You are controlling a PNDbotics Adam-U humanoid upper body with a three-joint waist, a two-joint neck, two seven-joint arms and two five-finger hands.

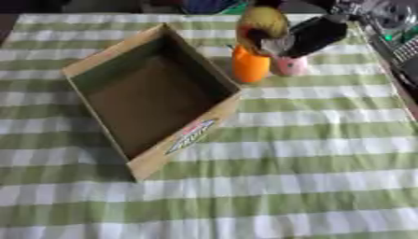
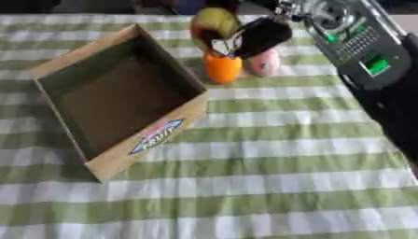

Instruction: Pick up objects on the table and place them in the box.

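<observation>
- The cardboard box (image 1: 151, 95) is sitting open and empty on the left of the checked tabletop (image 1: 310, 177), tilted askew.
- Just right of its far corner, an orange object (image 1: 250, 64) and a pink one (image 1: 289, 66) are standing side by side.
- Above them, the right hand (image 2: 257, 36) is holding a yellowish object (image 1: 263, 25), fingers curled round it.
- This looks like the carrying step; next it needs moving left over the box and letting go.
- The left hand isn't showing.

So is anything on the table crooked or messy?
The box sits askew, turned at an angle to the cloth's stripes, and it holds nothing yet. Nothing looks spilled or broken. The right hand holds a yellow thing above an orange thing and a pink one.
</observation>
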